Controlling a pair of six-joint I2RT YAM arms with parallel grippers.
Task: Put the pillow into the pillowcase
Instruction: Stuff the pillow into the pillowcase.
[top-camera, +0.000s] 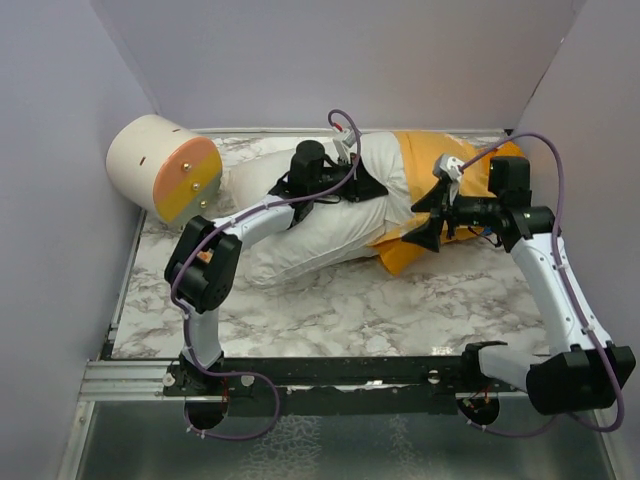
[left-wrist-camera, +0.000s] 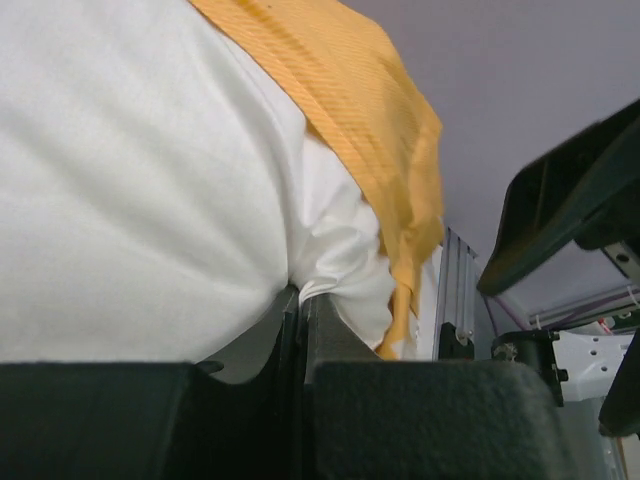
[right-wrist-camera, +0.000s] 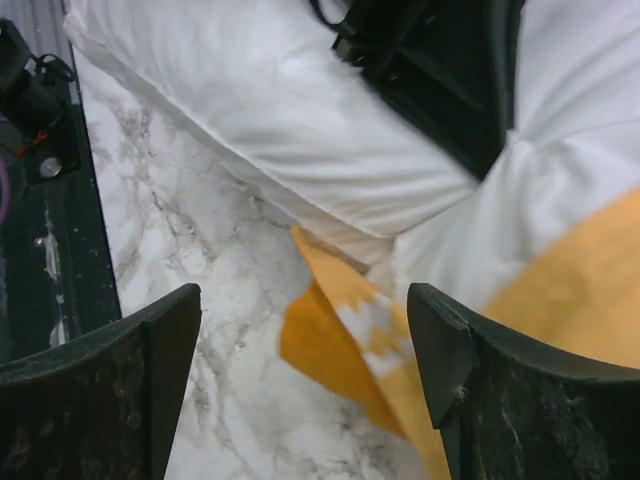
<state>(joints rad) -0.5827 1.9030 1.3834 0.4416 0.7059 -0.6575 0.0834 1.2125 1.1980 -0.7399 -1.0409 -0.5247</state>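
Observation:
The white pillow (top-camera: 300, 235) lies across the marble table, its right end inside the orange-yellow pillowcase (top-camera: 400, 255). My left gripper (top-camera: 378, 187) rests on top of the pillow near the case's mouth. In the left wrist view it (left-wrist-camera: 298, 297) is shut, with a fold of the white pillow (left-wrist-camera: 130, 200) pinched at its tips, and the pillowcase (left-wrist-camera: 370, 100) is draped just beyond. My right gripper (top-camera: 421, 218) hangs open over the case's front edge. In the right wrist view its jaws (right-wrist-camera: 305, 335) stand wide apart above a loose orange flap of the pillowcase (right-wrist-camera: 335, 345), holding nothing.
A cream cylinder with an orange end (top-camera: 165, 168) sits at the back left, touching the pillow's corner. Purple walls close in the back and both sides. A black rail (top-camera: 330, 372) runs along the table's near edge. Bare marble (top-camera: 330, 310) lies between pillow and rail.

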